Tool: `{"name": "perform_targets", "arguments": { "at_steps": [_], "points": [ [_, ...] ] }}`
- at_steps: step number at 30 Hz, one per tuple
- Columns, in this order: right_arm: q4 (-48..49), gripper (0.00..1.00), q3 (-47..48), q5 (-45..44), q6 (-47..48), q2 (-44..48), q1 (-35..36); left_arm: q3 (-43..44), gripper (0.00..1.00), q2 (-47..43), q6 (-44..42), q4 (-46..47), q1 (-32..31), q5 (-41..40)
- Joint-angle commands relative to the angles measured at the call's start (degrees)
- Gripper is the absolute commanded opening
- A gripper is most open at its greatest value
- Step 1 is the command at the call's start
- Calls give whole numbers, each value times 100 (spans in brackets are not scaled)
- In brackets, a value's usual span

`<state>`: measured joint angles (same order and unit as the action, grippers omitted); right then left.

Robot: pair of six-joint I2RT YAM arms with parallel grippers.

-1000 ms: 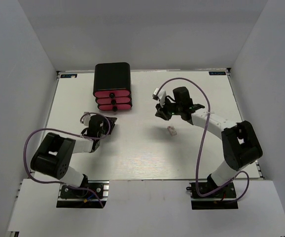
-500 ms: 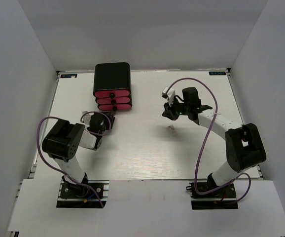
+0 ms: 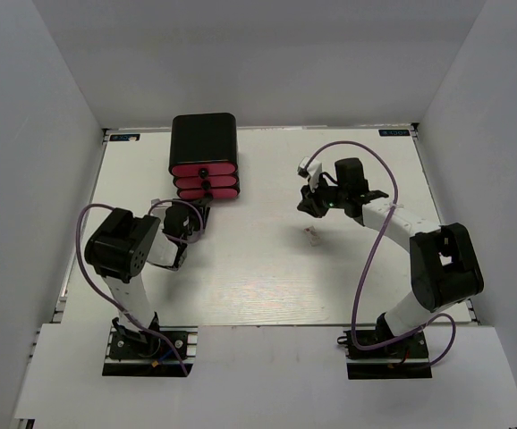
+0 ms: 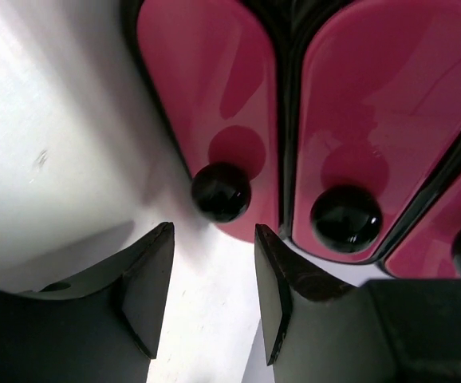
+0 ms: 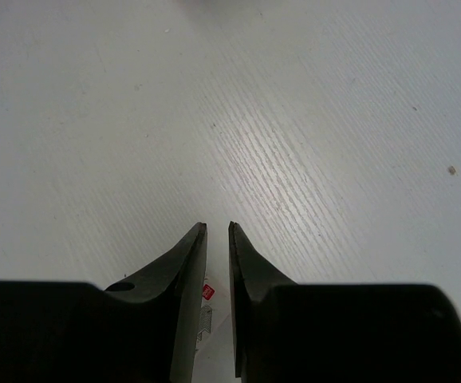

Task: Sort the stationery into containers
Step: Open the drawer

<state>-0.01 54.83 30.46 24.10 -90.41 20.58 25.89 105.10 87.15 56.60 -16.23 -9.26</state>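
The black box (image 3: pixel 203 134) holds three stacked pink-red drawers (image 3: pixel 206 180) with black knobs, all shut. My left gripper (image 3: pixel 200 211) is open and empty just in front of the lowest drawer. In the left wrist view the gripper (image 4: pixel 213 233) has a drawer knob (image 4: pixel 221 191) just beyond its tips, and the pink drawer fronts (image 4: pixel 214 80) fill the upper right of the frame. My right gripper (image 3: pixel 311 203) is shut and empty above the table. The small white block (image 3: pixel 311 234) lies on the table just nearer than it. The block shows through the narrow gap of the right gripper (image 5: pixel 217 227) as a white piece with a red label (image 5: pixel 207 307). Markers and pens are out of view.
White walls enclose the table (image 3: pixel 258 286) on the left, back and right. The right arm's purple cable (image 3: pixel 366 259) loops over the table's right half. The left arm's cable (image 3: pixel 84 234) arches by the left edge.
My left arm has swung round and its gripper has moved up to the lowest drawer. My right gripper has moved slightly right, just beyond the white block, which stays put.
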Motion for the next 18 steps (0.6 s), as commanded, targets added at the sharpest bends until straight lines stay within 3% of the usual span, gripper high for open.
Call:
{"name": "perform_targets", "arguments": {
  "at_steps": [1, 18],
  "points": [
    [36, 24, 2, 136, -28, 76, -54, 197, 55, 90, 30, 325, 58, -59],
    [10, 25, -51, 162, -28, 76, -115, 522, 54, 432, 82, 299, 58, -164]
  ]
}}
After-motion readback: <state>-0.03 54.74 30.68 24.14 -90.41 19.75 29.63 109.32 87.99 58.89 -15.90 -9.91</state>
